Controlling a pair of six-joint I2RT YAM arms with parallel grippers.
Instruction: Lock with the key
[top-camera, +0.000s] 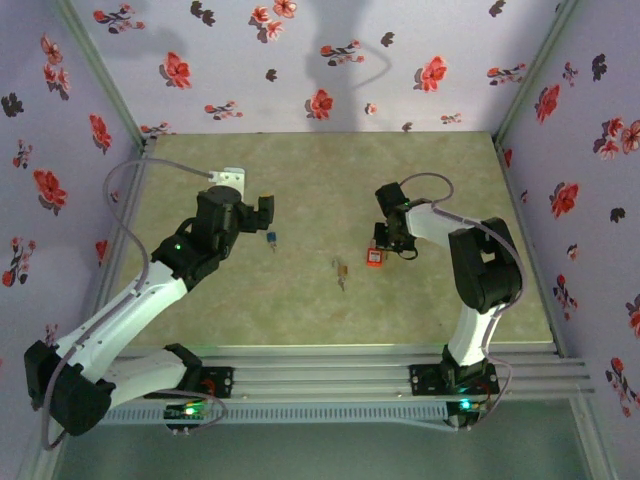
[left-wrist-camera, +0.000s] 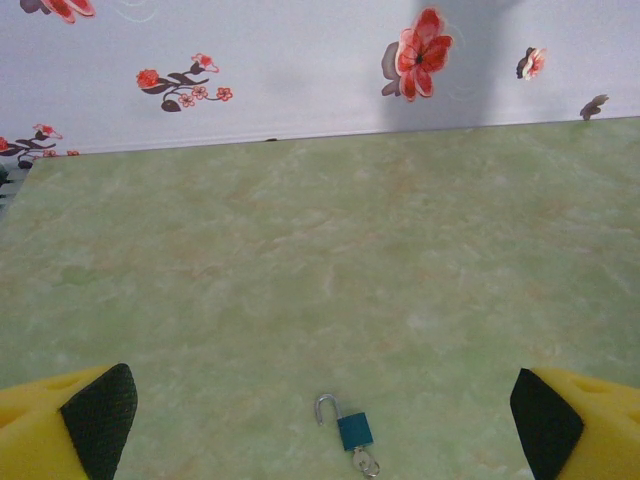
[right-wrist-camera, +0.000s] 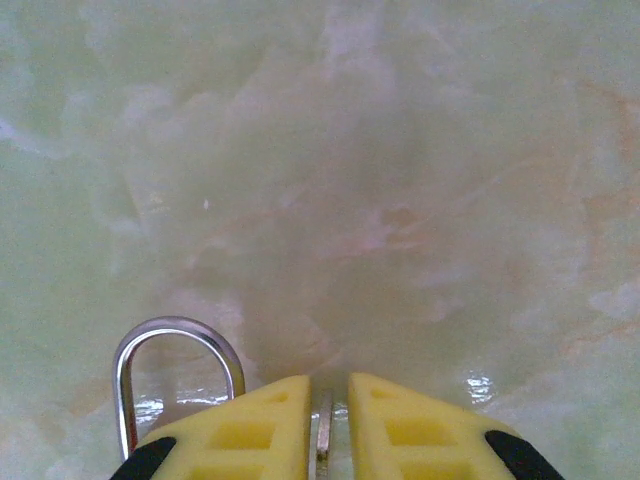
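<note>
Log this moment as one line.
left pincer open near blue padlock | right pincer slightly open beside shackle

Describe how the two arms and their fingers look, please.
Both the left arm and the right arm have white links joined by bulky black joints. A thin grey cable loops along each. A small green light glows at each base. The fingers are yellow, with black pads.

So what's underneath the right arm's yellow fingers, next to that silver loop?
A silver shackle curves out beside the fingers, and a thin metal strip sits loose between them. The lock body below is covered; the overhead view shows a red padlock there.
</note>
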